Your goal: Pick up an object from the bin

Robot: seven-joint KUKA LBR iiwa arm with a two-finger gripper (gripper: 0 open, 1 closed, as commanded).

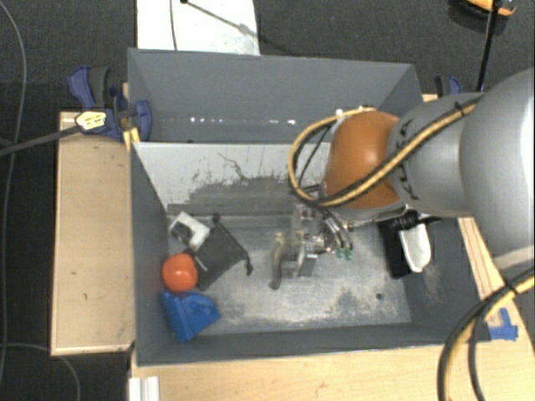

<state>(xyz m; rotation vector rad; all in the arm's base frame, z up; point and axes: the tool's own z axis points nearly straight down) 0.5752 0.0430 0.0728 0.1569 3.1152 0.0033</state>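
Observation:
My gripper (288,276) hangs over the bare floor in the middle of the bin, open, with nothing between its fingers. The nearest thing is a black flat piece (221,253) to its left, with a small white and grey block (188,230) at that piece's upper left corner. An orange ball (179,272) lies against the black piece's lower left side. Below the ball, in the front left corner, sits a blue lumpy plastic thing (189,314). None of them touches the gripper.
A black and white oblong thing (407,247) lies by the bin's right wall, partly under the arm. The arm with its orange cover and cables reaches in from the right over the bin's back right part.

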